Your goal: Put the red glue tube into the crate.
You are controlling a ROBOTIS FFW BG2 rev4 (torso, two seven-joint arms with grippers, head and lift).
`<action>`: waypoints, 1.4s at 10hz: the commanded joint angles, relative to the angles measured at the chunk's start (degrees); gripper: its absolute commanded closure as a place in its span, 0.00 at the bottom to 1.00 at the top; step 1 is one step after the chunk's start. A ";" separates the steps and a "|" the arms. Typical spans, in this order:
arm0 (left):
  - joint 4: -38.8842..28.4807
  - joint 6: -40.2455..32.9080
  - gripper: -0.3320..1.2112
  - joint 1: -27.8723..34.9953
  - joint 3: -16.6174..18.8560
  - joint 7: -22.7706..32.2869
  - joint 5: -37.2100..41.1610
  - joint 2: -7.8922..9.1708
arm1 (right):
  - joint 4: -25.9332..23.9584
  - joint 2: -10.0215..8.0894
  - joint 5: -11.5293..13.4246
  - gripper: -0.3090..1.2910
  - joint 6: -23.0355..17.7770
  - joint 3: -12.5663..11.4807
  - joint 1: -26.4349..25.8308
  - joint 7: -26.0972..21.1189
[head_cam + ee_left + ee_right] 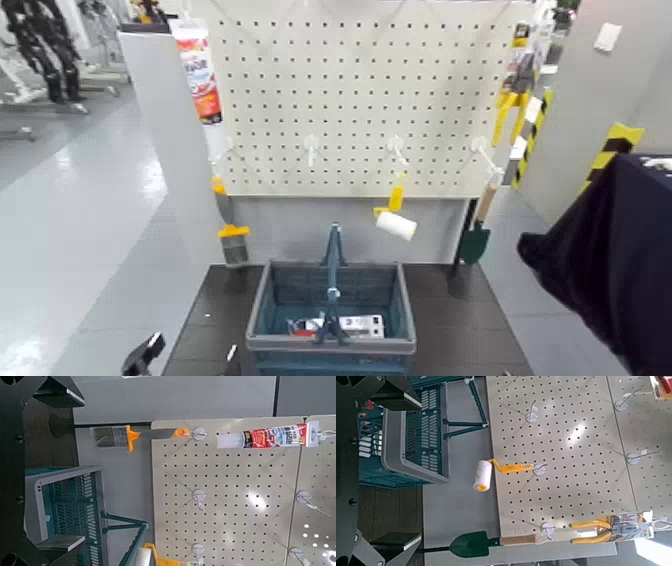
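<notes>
The red glue tube [198,85] hangs from a hook at the pegboard's upper left corner, cap down; the left wrist view shows the tube [269,436] too. Below the board, the dark blue-grey crate [330,345] stands on the black table with its handle upright. My left gripper [143,355] is low at the table's left front, far below the tube. In its wrist view the left gripper [75,469] is open and empty. My right gripper [403,467] is also open and empty, facing the crate [407,439] and the board.
On the pegboard hang an orange-handled brush [232,235], a white paint roller [396,222], a green trowel [476,238] and yellow-handled pliers [506,112]. Small boxes [350,324] lie in the crate. A dark shape [610,260] fills the right side.
</notes>
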 commanded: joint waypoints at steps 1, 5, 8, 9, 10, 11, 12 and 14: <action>-0.41 1.85 0.28 -1.42 0.53 -1.49 0.53 0.69 | 0.00 0.03 -0.19 0.28 0.29 0.00 0.00 0.00; -2.61 9.40 0.28 -5.81 3.96 -8.26 2.11 0.95 | 0.00 -0.06 -0.36 0.28 0.55 0.18 0.00 0.00; -3.67 14.06 0.28 -11.70 7.65 -14.06 2.81 0.77 | 0.09 -0.06 -0.54 0.28 0.55 0.35 -0.09 0.00; -3.67 15.47 0.29 -13.46 8.88 -15.03 3.78 0.86 | 0.09 -0.06 -0.54 0.28 0.55 0.44 -0.09 0.00; -3.23 17.23 0.29 -15.57 10.46 -17.05 4.83 1.04 | 0.09 -0.06 -0.63 0.28 0.55 0.44 -0.09 0.00; -3.14 18.19 0.29 -17.59 11.95 -18.46 4.92 1.48 | 0.09 -0.15 -0.63 0.28 0.55 0.62 -0.17 0.00; -2.79 19.60 0.30 -19.70 13.27 -20.30 5.45 1.65 | 0.17 -0.24 -0.72 0.28 0.55 0.79 -0.26 0.00; -0.33 21.01 0.30 -24.53 13.80 -22.06 8.17 3.85 | 0.26 -0.15 -0.72 0.28 0.64 0.88 -0.35 0.09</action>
